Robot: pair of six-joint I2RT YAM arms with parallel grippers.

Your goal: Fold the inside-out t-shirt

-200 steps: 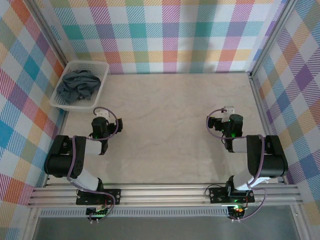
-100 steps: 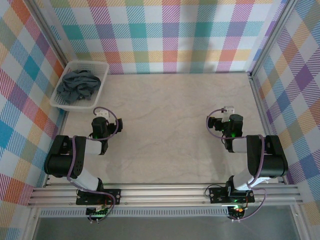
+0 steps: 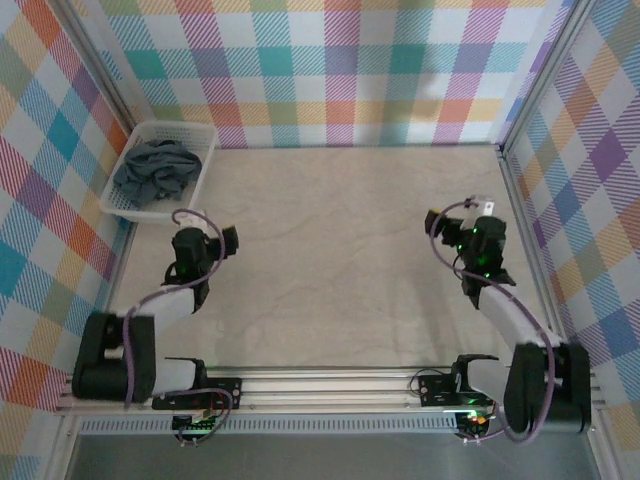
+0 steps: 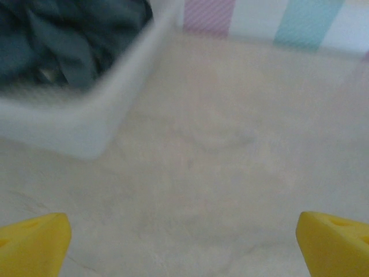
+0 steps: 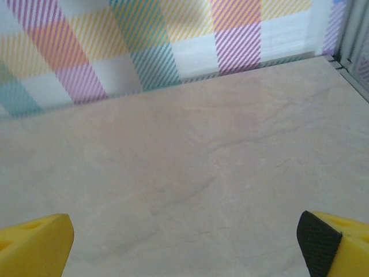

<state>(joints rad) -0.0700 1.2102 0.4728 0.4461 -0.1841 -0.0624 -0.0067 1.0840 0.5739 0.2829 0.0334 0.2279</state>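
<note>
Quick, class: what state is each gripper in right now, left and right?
Left gripper: open, fingers wide apart, holding nothing.
Right gripper: open, holding nothing.

Both arms now hold their grippers higher, with their elbows dropped low toward the near rail. The left end effector (image 3: 190, 245) sits slightly farther left, closer to the basket (image 3: 204, 160). The right end effector (image 3: 483, 238) is now farther right and higher up, nearer the side wall.

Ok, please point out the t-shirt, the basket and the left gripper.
blue-grey t-shirt (image 3: 155, 170): top view, its crumpled middle.
white basket (image 3: 204, 165): top view, its right wall.
left gripper (image 4: 183, 231): left wrist view, midway between its yellow fingertips.
</note>
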